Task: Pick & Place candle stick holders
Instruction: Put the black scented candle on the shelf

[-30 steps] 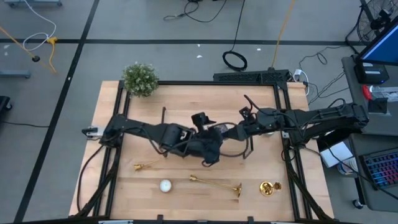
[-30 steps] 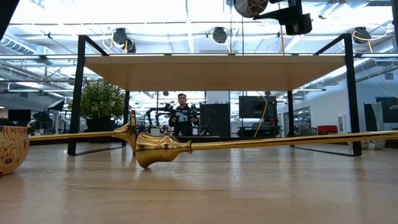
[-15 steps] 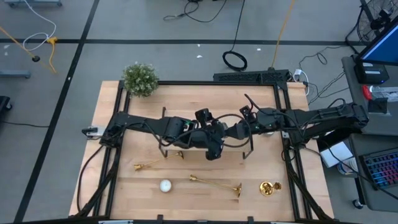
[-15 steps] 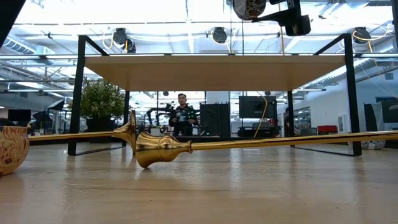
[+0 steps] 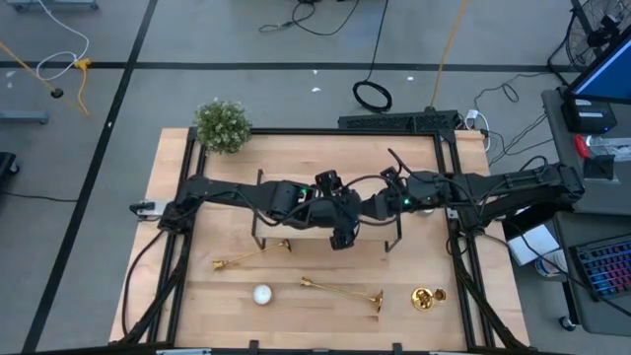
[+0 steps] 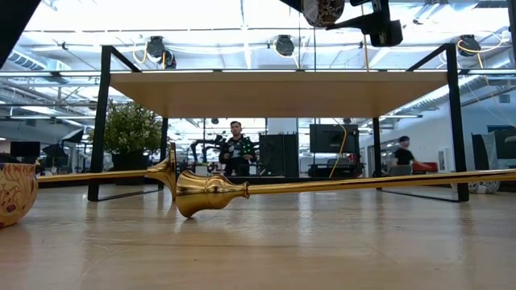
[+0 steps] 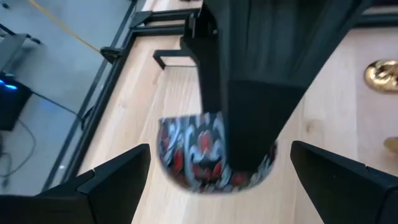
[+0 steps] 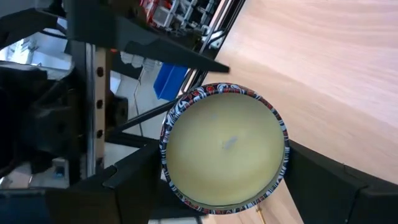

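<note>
Two gold candle stick holders lie on their sides on the table near its front: one (image 5: 242,258) at the left and one (image 5: 340,290) in the middle, which also shows in the low view (image 6: 322,186). I see no third. My right gripper (image 5: 380,207) is over the wooden shelf (image 5: 325,202), shut on a small candle cup (image 8: 225,148) with a red, black and white pattern and yellowish wax. My left gripper (image 5: 340,227) is open just beside it. Its fingers (image 7: 118,180) stand wide on either side of the cup (image 7: 199,149) without touching it. My right gripper pinches the patterned cup by two opposite sides of its wall (image 8: 166,155) between its two fingers. The wax faces up toward the wrist. The cup is lifted clear above the shelf's top (image 6: 322,10).
A white tealight (image 5: 261,293) and a gold patterned cup (image 5: 426,298) sit near the front edge. A potted plant (image 5: 222,125) stands at the far left corner. The shelf's black wire frame (image 5: 398,237) stands mid-table. People show in the room behind.
My left gripper has moved only slightly, staying over the shelf and close to the cup in my right gripper.
</note>
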### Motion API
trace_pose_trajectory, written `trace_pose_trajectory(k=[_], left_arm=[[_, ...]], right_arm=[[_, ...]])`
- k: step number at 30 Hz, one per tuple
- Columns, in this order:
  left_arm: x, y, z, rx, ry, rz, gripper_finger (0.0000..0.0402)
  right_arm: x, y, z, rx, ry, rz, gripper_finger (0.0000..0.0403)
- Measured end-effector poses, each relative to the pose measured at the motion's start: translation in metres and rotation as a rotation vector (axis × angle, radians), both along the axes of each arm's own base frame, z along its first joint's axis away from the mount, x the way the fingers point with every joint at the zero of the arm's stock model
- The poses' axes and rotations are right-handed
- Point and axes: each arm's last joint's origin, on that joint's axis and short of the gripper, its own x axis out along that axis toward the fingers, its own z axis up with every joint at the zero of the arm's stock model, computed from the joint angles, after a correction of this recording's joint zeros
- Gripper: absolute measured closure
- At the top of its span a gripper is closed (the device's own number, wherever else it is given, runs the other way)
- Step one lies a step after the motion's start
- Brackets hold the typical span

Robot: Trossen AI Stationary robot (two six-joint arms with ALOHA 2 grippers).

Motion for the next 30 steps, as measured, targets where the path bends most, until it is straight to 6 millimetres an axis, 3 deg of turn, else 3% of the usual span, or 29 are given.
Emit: trace_pose_trajectory(k=[4, 30], left_arm=[[0.006, 0.000, -0.007, 0.010, 0.010, -0.005, 0.0007], [0.011, 0.012, -0.006, -0.030, -0.033, 0.020, 0.0007]], right_arm=[[0.000, 0.000, 0.000, -0.001, 0.003, -0.001, 0.0109], [0.000, 0.000, -0.001, -0.008, 0.009, 0.000, 0.0108]])
